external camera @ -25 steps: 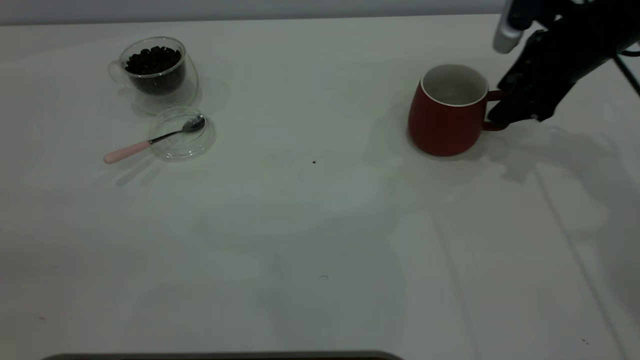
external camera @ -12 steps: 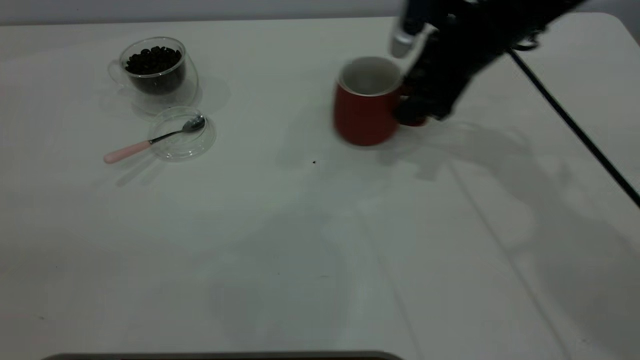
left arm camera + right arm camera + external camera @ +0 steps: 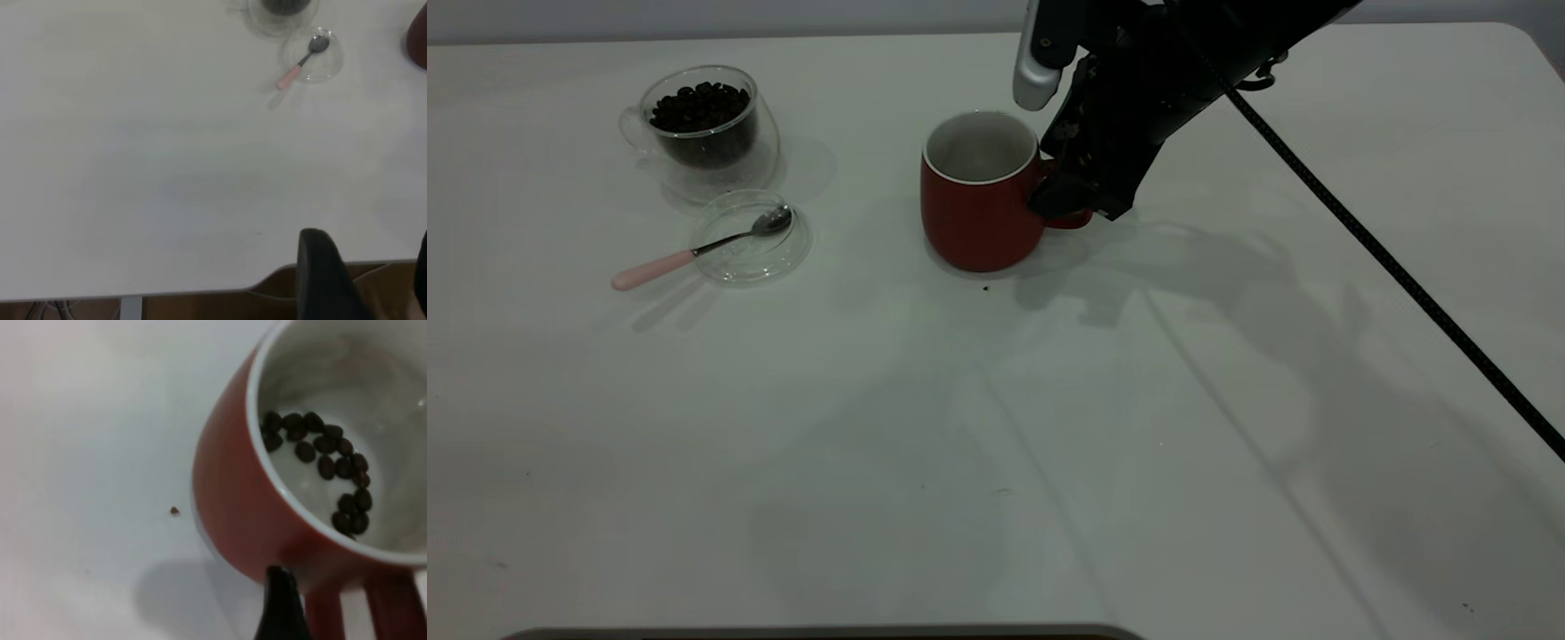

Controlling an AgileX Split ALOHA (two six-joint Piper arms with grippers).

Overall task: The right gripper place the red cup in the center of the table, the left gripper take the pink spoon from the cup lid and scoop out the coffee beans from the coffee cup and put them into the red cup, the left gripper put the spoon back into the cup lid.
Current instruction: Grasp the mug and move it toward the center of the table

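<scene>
The right gripper (image 3: pixel 1065 203) is closing on the red handle of the red cup (image 3: pixel 978 209), at the cup's 3 o'clock side. The cup is sitting on the table (image 3: pixel 996 427), near the middle and a little toward the far edge. A few coffee beans (image 3: pixel 320 463) are lying in the cup's white bottom. A tiny dark speck (image 3: pixel 985 287) is lying just beside the cup's base at 6 o'clock.

Well apart at the cup's 9 o'clock, the coffee cup (image 3: pixel 703 133) is standing full of beans near the far edge. The cup lid (image 3: pixel 751 238) is lying just beside it, at the glass cup's 6 o'clock. The pink spoon (image 3: pixel 694 252) is resting with its bowl in the lid and its pink handle sticking out over the lid's rim toward 8 o'clock.

The whole near half of the table is open room. The left gripper (image 3: pixel 363 280) is hanging out past the table's edge, holding nothing, its fingers apart.
</scene>
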